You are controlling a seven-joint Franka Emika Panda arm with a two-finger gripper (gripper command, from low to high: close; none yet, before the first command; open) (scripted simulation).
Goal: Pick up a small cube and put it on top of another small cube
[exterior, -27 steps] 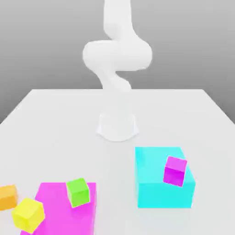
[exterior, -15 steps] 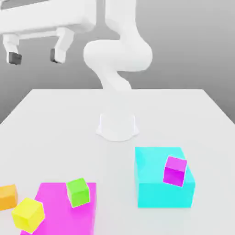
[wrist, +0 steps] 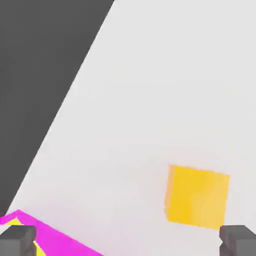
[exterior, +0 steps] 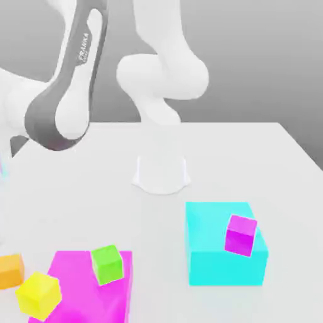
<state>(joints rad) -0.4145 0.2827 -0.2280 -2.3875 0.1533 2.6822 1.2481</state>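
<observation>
Four small cubes show in the exterior view. An orange cube (exterior: 9,270) lies on the table at the left edge and a yellow cube (exterior: 39,295) sits beside it at the front. A green cube (exterior: 107,264) rests tilted on a big magenta block (exterior: 94,296), and a small magenta cube (exterior: 241,234) rests on a big cyan block (exterior: 217,252). In the hand view the orange cube (wrist: 197,196) lies below my gripper (wrist: 128,241). The grey fingertips (wrist: 17,240) stand wide apart, open and holding nothing. The cube lies near one fingertip, apart from it.
The arm's grey and white link (exterior: 66,94) hangs over the exterior view's left side, and its base (exterior: 161,171) stands mid-table. The hand view shows the table's edge (wrist: 65,100) against dark ground, plus a corner of the magenta block (wrist: 55,239).
The arm has swung down toward the exterior view's left. The gripper, high at the upper left half a second ago, has left that spot. The cubes have not moved.
</observation>
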